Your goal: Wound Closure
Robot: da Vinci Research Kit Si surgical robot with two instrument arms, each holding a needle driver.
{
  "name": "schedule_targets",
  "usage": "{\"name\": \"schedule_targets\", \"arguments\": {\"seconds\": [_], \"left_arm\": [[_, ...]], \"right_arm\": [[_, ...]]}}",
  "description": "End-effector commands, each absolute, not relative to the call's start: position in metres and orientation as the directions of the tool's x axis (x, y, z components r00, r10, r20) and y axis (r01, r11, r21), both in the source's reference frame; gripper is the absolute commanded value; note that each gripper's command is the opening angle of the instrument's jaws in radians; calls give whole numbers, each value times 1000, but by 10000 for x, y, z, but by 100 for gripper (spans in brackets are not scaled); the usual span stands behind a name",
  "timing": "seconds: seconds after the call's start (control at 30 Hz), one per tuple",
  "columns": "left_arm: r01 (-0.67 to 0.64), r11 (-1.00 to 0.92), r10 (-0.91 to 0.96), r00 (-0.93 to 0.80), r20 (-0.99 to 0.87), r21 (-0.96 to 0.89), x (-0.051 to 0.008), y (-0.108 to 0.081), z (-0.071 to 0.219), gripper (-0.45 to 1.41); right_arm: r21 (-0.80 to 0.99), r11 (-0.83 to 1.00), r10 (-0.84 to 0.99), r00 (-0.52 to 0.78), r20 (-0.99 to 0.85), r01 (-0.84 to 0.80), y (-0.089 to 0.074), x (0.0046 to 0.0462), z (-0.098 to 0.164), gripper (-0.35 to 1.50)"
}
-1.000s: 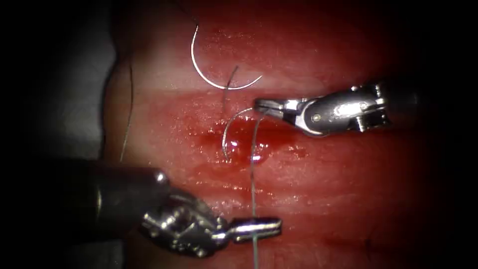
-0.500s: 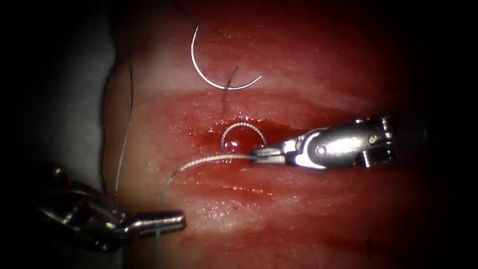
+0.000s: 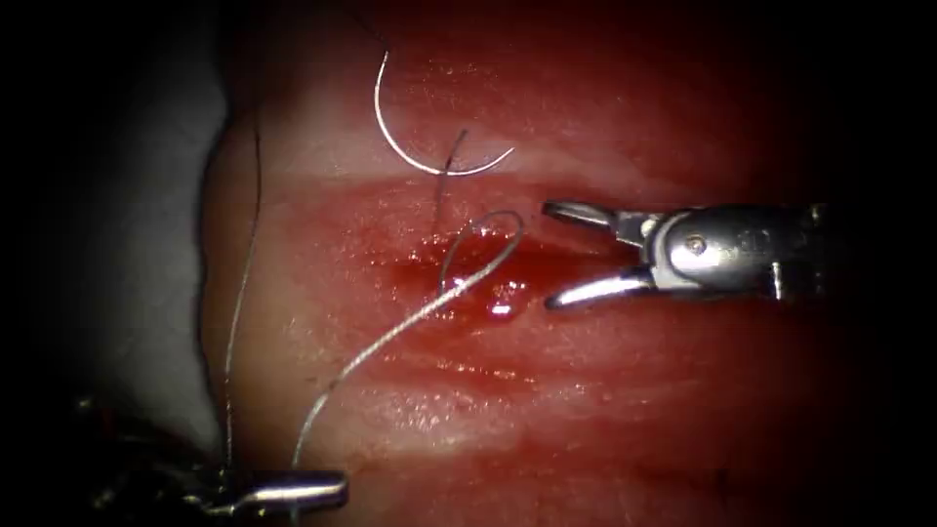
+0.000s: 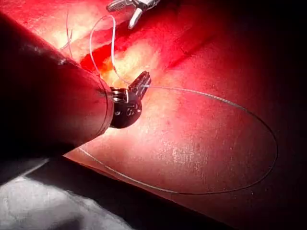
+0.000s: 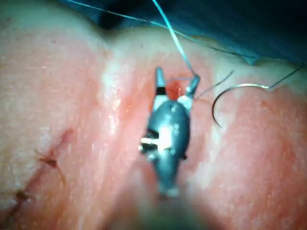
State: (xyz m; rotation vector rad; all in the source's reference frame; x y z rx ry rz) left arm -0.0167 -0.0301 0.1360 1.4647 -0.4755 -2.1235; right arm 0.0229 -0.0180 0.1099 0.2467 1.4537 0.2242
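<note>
Now your right tool [image 3: 549, 256] has released the thread [image 3: 390, 337], fingers wide beside its loop; left tool [image 3: 293, 488] grips thread; needle [image 3: 420, 156] lies free on tissue [image 3: 605, 390].

Pale grey cloth [image 3: 146, 244] beside the slab, teal drape [image 5: 240, 24]

The endoscope looks down from above and in front; each wrist camera looks closely along its shaft; all share the cut [image 3: 468, 278].

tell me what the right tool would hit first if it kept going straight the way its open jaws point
Probably the thread loop over the red fluid at the cut, just ahead of the empty right tool. Depth is unclear, so it might pass above the loop.
</note>
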Motion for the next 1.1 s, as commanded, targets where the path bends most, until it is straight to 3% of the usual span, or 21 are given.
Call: {"name": "schedule_targets", "arguments": {"seconds": [0.03, 0.2, 0.3, 0.37, 0.43, 0.47, 0.5, 0.93, 1.1], "left_arm": [[212, -812, -584, -286, -759, 545, -170, -310, 1364, -45], [212, -809, -588, -290, -755, 548, -172, -310, 1364, -45], [211, -807, -591, -296, -750, 552, -177, -311, 1363, -45], [217, -804, -595, -296, -748, 554, -180, -313, 1362, -45], [225, -800, -599, -292, -745, 556, -182, -314, 1362, -45], [229, -797, -604, -292, -742, 559, -182, -314, 1361, -45], [239, -793, -609, -291, -737, 561, -183, -314, 1362, -45], [281, -760, -649, -271, -711, 586, -186, -316, 1349, -45], [238, -780, -626, -311, -715, 579, -180, -283, 1336, -45]], "right_arm": [[307, 952, 303, 119, -945, 15, -184, 212, 1096, 138], [303, 953, 297, 122, -947, 30, -179, 198, 1091, 121], [308, 951, 303, 123, -945, 21, -172, 206, 1090, 113], [266, 964, 263, 125, -957, 8, -160, 224, 1087, 98], [205, 979, 202, 119, -972, 10, -150, 238, 1087, 57], [179, 983, 176, 103, -979, 24, -145, 245, 1087, 26], [133, 988, 127, 81, -989, 74, -136, 258, 1089, -35], [8, 965, -19, 100, -995, 262, -142, 356, 1130, -35], [9, 957, -20, 94, -995, 291, -163, 355, 1143, -35]]}}
